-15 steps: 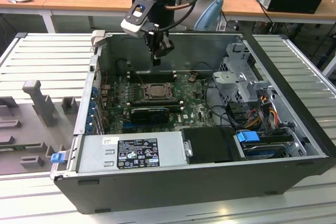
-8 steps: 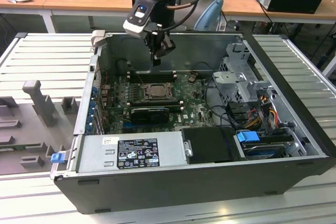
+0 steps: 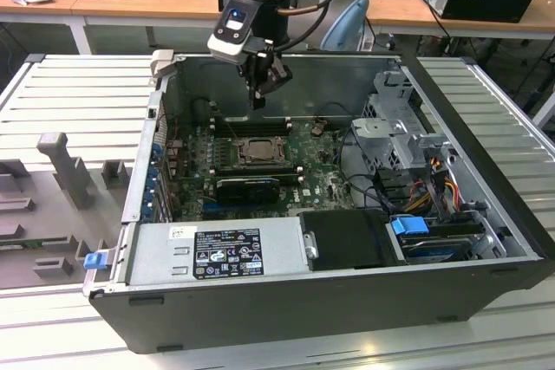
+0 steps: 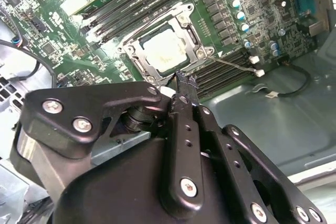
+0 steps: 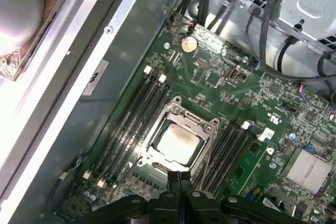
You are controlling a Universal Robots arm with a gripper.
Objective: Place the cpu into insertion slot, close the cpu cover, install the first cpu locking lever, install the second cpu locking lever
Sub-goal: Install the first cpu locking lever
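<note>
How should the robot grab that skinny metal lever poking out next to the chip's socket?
Probably near the free end of the lever, from straight above, jaws straddling the rod. It is a thin wire slanting away from a corner of the insertion slot, so its far end looks least crowded.
</note>
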